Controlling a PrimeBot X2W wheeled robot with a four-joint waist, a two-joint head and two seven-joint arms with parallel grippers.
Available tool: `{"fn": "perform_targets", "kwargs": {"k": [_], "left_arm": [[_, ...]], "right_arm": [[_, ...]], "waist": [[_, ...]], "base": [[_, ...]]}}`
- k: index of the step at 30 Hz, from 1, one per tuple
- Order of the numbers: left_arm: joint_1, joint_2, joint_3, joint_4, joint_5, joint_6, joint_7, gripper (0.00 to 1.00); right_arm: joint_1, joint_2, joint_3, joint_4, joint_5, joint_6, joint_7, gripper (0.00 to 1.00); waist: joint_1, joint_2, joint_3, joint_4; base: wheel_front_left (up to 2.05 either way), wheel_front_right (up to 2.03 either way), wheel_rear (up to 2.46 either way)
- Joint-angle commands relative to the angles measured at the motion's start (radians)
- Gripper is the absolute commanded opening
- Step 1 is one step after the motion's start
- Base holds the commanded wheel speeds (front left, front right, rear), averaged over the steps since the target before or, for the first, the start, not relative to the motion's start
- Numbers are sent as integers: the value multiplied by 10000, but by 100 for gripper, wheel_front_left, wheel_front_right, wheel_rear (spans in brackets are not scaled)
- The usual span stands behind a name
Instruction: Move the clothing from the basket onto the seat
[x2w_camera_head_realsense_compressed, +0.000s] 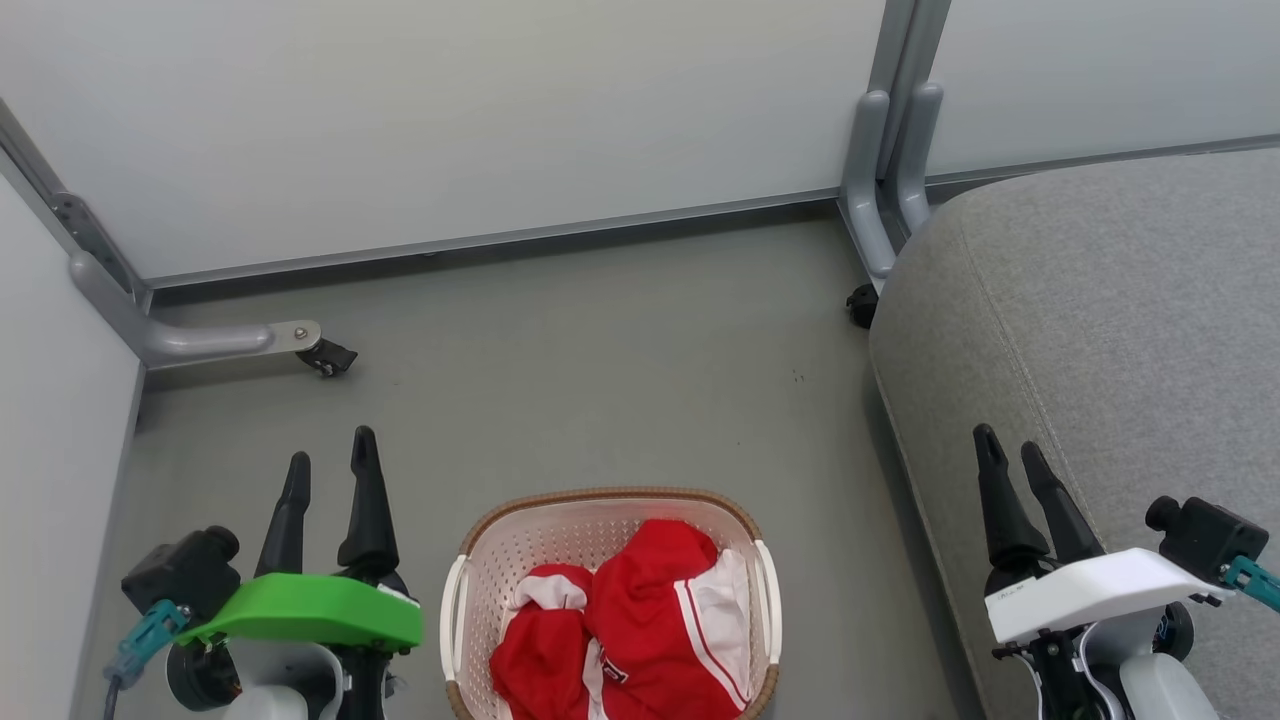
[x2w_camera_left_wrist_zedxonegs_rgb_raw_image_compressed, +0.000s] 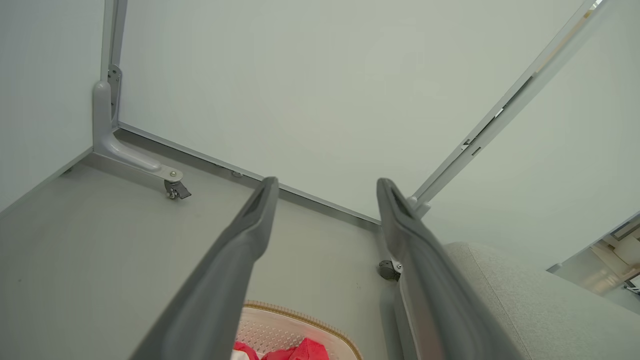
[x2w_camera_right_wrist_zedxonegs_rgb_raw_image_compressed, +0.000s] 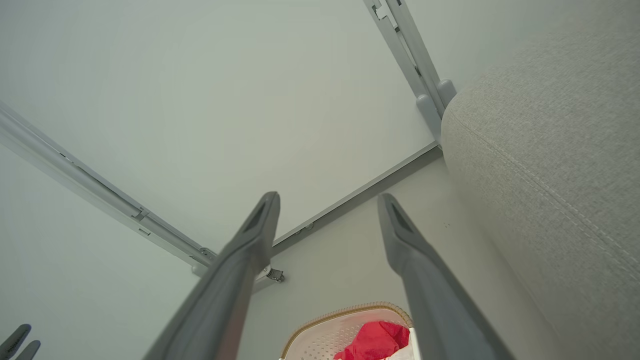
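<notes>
The cream basket (x2w_camera_head_realsense_compressed: 480, 570) with a brown woven rim stands on the floor at the bottom centre, and the red and white clothing (x2w_camera_head_realsense_compressed: 625, 630) lies bunched inside it. The grey seat (x2w_camera_head_realsense_compressed: 1120, 330) fills the right side. My left gripper (x2w_camera_head_realsense_compressed: 330, 460) hovers left of the basket, open and empty. Over the seat's left edge my right gripper (x2w_camera_head_realsense_compressed: 1012, 448) is open too, nothing between its fingers. The left wrist view shows my left gripper (x2w_camera_left_wrist_zedxonegs_rgb_raw_image_compressed: 325, 187), the basket rim (x2w_camera_left_wrist_zedxonegs_rgb_raw_image_compressed: 300, 315), red clothing (x2w_camera_left_wrist_zedxonegs_rgb_raw_image_compressed: 305, 350) and the seat (x2w_camera_left_wrist_zedxonegs_rgb_raw_image_compressed: 525, 300). The right wrist view shows my right gripper (x2w_camera_right_wrist_zedxonegs_rgb_raw_image_compressed: 327, 200), the basket (x2w_camera_right_wrist_zedxonegs_rgb_raw_image_compressed: 320, 337), the clothing (x2w_camera_right_wrist_zedxonegs_rgb_raw_image_compressed: 375, 340) and the seat (x2w_camera_right_wrist_zedxonegs_rgb_raw_image_compressed: 550, 165).
Pale partition panels (x2w_camera_head_realsense_compressed: 450, 120) wall in the back and left. Their grey metal feet with castors stand at back left (x2w_camera_head_realsense_compressed: 300, 345) and beside the seat's corner (x2w_camera_head_realsense_compressed: 865, 290). Grey floor (x2w_camera_head_realsense_compressed: 600, 380) lies open between the basket and the panels.
</notes>
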Motion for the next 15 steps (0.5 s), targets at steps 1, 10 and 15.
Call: {"fn": "perform_targets", "kwargs": {"k": [1, 10, 15], "left_arm": [[-142, 68, -77, -70, 348, 65, -95, 100], [-157, 77, -309, 33, 1382, 174, -336, 100], [-131, 82, -411, 72, 1920, 266, -462, 100]], "right_arm": [[-64, -68, 47, -67, -360, 2, -117, 100], [-29, -78, 167, -60, -1381, 2, -365, 100], [7, -81, 231, -14, -1921, 2, -485, 100]], "waist": [[-1, 0, -5, 5], [-1, 0, -17, 52], [-1, 0, -35, 77]], "base": [[0, 0, 0], [0, 0, 0], [0, 0, 0]]}}
